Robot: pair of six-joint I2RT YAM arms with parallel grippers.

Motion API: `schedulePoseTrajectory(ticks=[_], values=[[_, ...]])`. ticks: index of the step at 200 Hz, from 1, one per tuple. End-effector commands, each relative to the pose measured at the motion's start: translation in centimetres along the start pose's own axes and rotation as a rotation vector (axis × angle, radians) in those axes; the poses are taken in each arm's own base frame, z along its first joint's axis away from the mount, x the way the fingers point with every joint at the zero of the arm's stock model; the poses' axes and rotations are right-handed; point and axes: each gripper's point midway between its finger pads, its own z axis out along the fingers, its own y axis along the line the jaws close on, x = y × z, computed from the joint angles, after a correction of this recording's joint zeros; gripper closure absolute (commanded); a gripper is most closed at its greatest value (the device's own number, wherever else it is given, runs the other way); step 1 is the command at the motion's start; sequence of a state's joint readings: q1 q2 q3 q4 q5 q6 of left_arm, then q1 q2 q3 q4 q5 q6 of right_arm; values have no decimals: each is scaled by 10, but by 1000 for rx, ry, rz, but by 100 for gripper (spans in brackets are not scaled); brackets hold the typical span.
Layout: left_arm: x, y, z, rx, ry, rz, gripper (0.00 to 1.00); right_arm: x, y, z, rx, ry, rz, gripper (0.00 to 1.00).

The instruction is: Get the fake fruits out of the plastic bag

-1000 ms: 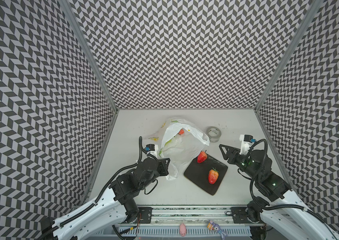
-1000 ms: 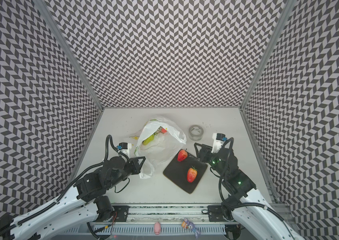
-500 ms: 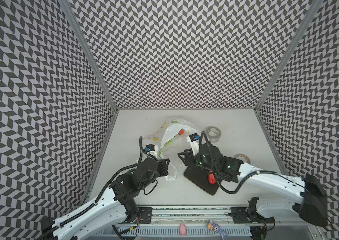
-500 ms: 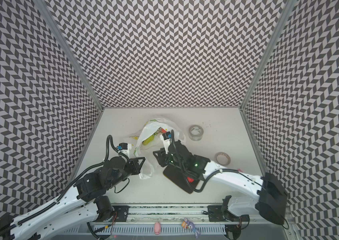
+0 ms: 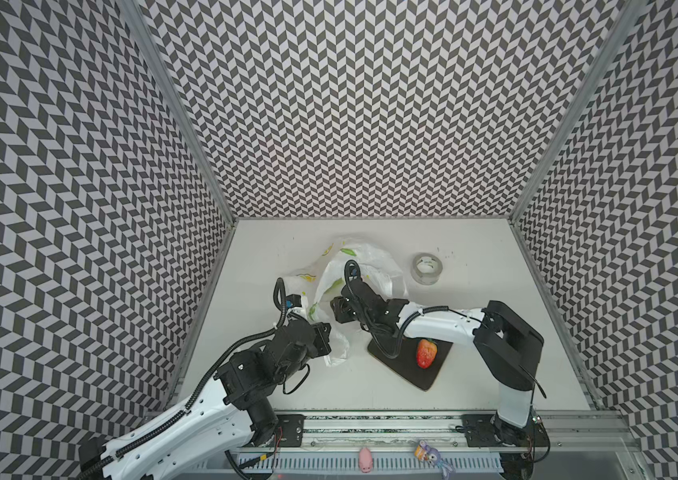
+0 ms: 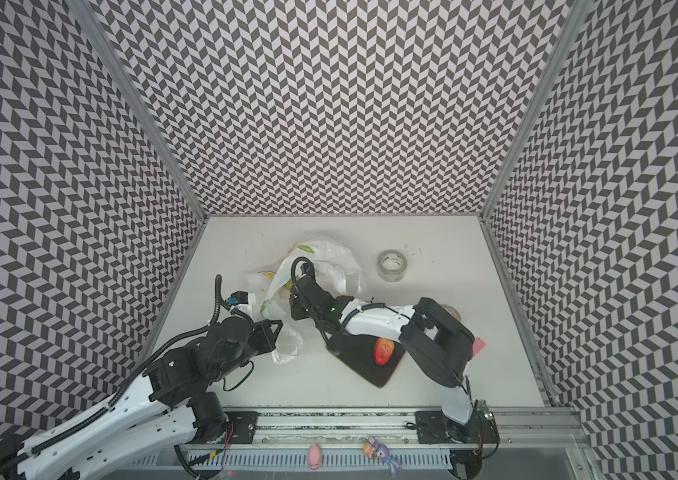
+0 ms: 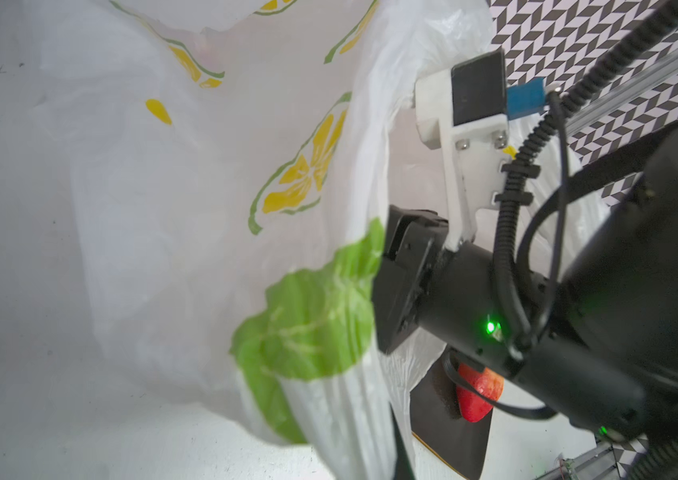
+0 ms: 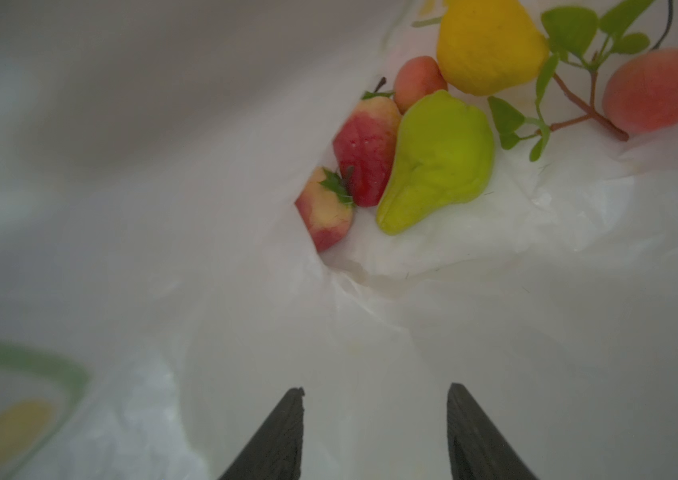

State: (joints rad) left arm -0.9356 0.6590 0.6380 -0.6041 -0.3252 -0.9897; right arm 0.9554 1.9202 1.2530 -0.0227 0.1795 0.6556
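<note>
**Bag.** The plastic bag lies on the table with its mouth raised and open.

**Left gripper.** The left gripper is clamped on the bag's rim. In the left wrist view the film gathers into pleats toward it. A dark fingertip shows at the bottom edge of that view.

**Right gripper.** The right gripper is inside the bag's mouth, jaws parted, with nothing between them. Its fingers stand well apart from the fruit.

**Contents.** The fake fruits lie deep inside the bag:
- a green pear, touching a red strawberry
- a second strawberry, against the first
- a yellow pear
- a small pink round fruit, between the red strawberry and the yellow pear
- a larger pink-red fruit, beside a leafy twig

**Outside the bag.** Just beside the bag's mouth, a black board carries a loose strawberry. A clear tape roll stands near the bag, not touching it.
</note>
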Motion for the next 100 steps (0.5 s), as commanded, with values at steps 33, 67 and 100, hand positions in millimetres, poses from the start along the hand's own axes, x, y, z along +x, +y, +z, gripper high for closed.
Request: schedulePoseTrajectory(ticks=[33, 67, 100], values=[[-3, 2, -2, -38, 4, -4, 100, -46, -3, 22, -97, -105, 250, 34], [-3, -2, -2, -24, 11, 8, 100, -53, -7, 40, -107, -95, 283, 29], [-5, -7, -4, -7, 4, 20, 100, -53, -2, 44, -160, -99, 307, 28]])
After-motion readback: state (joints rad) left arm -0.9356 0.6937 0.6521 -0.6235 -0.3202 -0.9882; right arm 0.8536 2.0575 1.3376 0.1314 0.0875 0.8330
